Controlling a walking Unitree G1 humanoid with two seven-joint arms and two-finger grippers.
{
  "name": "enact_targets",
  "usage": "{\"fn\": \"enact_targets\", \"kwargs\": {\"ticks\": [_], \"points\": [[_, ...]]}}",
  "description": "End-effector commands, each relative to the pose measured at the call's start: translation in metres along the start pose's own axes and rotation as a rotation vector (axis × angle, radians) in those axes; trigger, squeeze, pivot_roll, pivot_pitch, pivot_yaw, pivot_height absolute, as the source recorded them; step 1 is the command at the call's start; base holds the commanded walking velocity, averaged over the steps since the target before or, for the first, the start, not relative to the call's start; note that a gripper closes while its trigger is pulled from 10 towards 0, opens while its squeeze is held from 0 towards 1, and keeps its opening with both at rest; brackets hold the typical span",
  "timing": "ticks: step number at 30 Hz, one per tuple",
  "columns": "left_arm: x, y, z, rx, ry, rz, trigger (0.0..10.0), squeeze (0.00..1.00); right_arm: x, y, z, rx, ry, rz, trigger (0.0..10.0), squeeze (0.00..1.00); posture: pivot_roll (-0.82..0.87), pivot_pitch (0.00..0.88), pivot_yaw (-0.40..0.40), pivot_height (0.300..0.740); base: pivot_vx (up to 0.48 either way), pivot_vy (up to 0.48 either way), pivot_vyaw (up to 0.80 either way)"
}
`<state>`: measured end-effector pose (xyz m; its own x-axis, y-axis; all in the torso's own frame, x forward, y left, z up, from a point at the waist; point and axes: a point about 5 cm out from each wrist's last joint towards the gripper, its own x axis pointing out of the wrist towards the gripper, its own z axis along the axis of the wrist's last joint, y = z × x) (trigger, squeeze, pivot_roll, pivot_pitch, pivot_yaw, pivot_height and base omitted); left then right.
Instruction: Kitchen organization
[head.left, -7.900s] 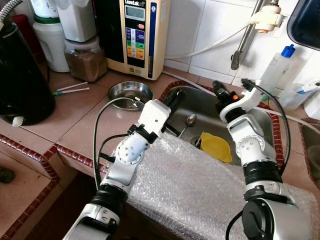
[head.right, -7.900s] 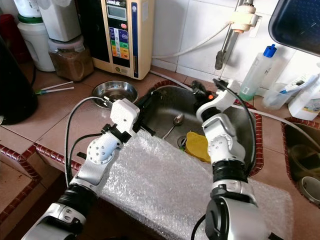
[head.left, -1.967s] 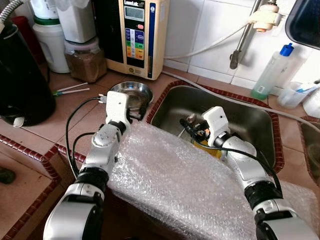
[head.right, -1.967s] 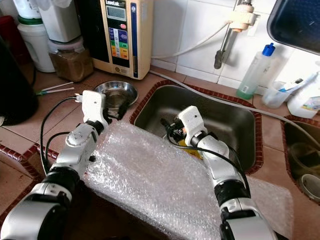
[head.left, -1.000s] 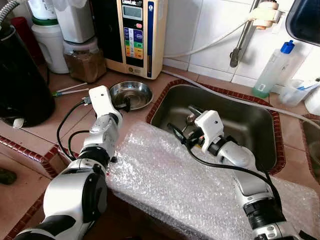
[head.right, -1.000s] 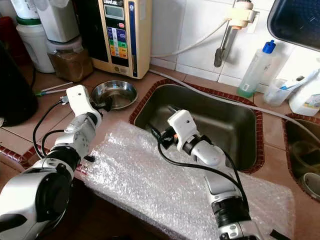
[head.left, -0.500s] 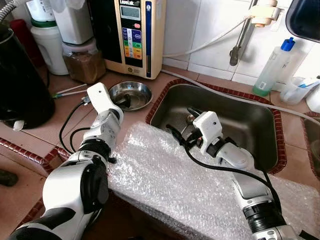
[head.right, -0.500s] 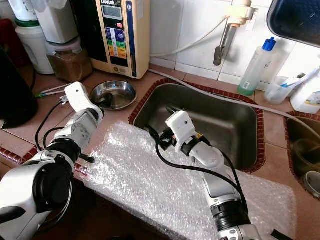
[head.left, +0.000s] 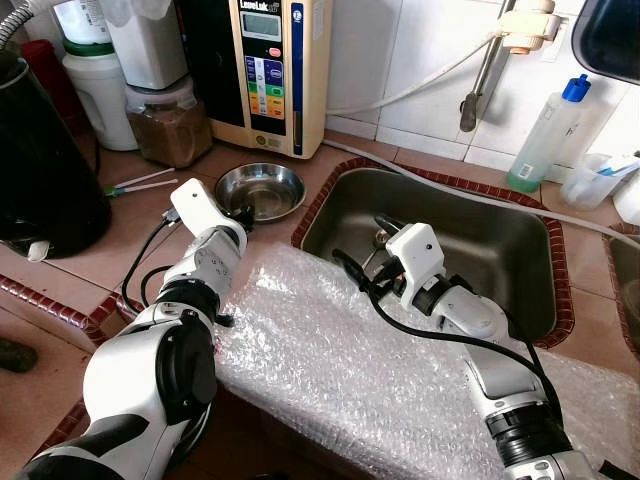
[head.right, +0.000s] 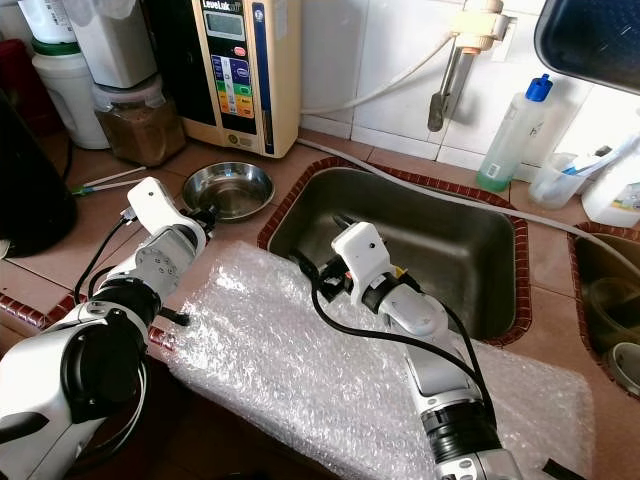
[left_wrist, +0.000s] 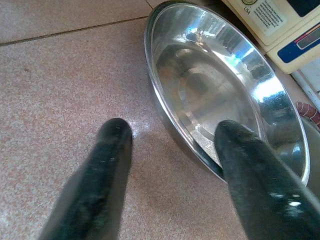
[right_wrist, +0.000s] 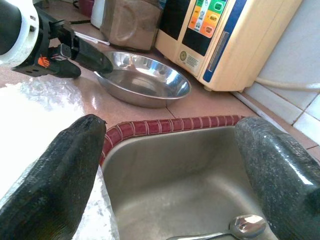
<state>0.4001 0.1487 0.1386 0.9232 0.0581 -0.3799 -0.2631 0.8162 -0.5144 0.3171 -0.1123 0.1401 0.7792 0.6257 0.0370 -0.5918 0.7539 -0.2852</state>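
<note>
Two grippers, jaws wide: left gripper has dropped to straddle the steel bowl rim on the tabletop, grasp likely next; right gripper stays over the sink.

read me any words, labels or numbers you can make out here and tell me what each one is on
"USA": small round label on the cream appliance, seen in the left wrist view; the lines beside it are too small to read.
Appliance front, head views: brand line above its display, the display digits and the coloured button captions are all too blurred to read.
Bottle by the sink: no readable label.
Steel bowl: no text.
</note>
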Motion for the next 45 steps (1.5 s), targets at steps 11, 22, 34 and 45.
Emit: {"fn": "enact_targets", "kwargs": {"ticks": [11,22,34,45], "points": [[0.0,-0.001,0.003,-0.022,0.016,0.014,0.0,0.0,0.002,-0.002,0.003,-0.01,-0.004,-0.015,10.0,1.0,-0.01,0.0,0.038,0.74,0.0,0.0,0.0],[0.0,0.005,0.007,-0.037,0.005,0.033,0.0,0.0,0.003,-0.004,0.003,-0.016,-0.002,-0.015,10.0,1.0,0.0,0.0,0.031,0.74,0.0,0.0,0.0],[-0.001,0.024,-0.017,-0.001,0.061,0.031,0.0,0.0,0.005,-0.005,0.015,0.04,-0.074,0.019,10.0,1.0,0.02,0.0,0.02,0.74,0.0,0.0,0.0],[-0.002,0.032,-0.011,0.081,-0.03,0.011,0.0,0.0,0.011,-0.015,0.031,0.091,-0.146,-0.017,10.0,1.0,0.03,0.0,0.003,0.74,0.0,0.0,0.0]]}}
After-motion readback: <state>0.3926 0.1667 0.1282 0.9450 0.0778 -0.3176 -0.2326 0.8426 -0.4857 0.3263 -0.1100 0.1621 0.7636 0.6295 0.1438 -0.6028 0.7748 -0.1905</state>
